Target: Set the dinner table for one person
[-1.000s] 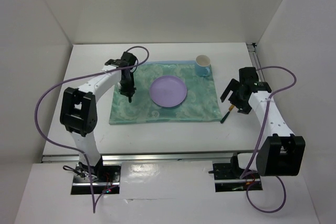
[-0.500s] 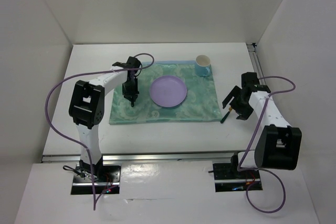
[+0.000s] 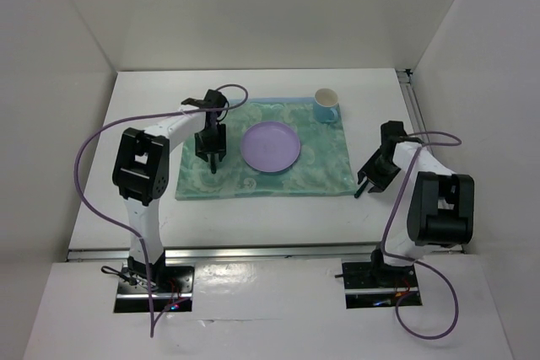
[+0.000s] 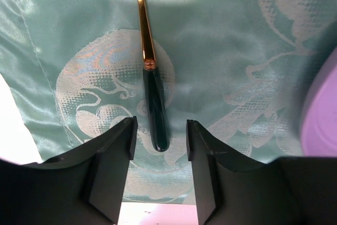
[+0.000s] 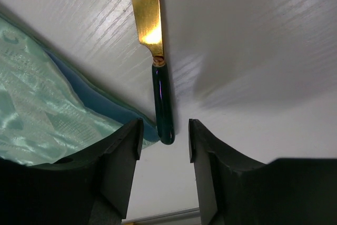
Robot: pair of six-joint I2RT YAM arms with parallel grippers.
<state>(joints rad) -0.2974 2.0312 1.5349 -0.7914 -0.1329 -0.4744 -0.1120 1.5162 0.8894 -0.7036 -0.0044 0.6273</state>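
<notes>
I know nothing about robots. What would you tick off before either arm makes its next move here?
1. The left gripper open astride the utensil: ok, no contact.
2. The utensil flat on the placemat, left of the plate: ok.
3. The right gripper open, the end of the knife handle between its fingers: ok.
4. The knife on the placemat: not ok; it lies on the bare dinner table beside the mat.
5. The cup upright: ok.
6. Fork or spoon at left: cannot tell; its head is out of view.
</notes>
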